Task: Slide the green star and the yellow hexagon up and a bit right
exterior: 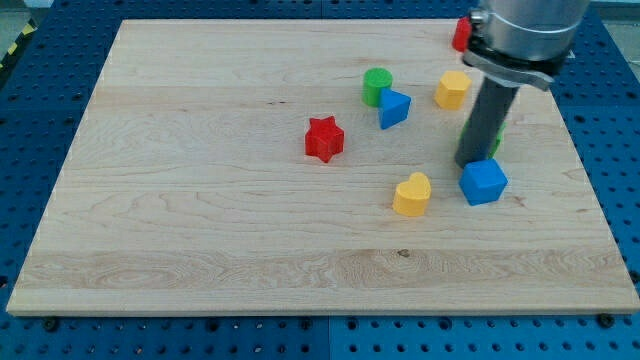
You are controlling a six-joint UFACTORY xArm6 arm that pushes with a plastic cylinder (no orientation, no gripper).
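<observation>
My tip [470, 163], the lower end of the straight dark rod, stood on the pale wooden board [200, 200] toward the view's right, just above the blue cube-like block [484, 182] and close to touching it. There were no jaws to hold apart or together; the rod was simply a plain pushing end. Behind the rod, a sliver of green [497, 133] showed at its right edge, most likely the green star, though its shape was mostly hidden and I could not tell it for certain. The yellow hexagon block [452, 90] lay above the tip and slightly left, apart from the rod. The yellow heart-shaped block [412, 194] sat left of the blue cube. Further up and left, the green cylinder [377, 86] touched the blue triangular block [394, 108]. The red star block [324, 139] lay near the board's middle. A red block [461, 34], partly hidden by the arm, sat at the top edge.
</observation>
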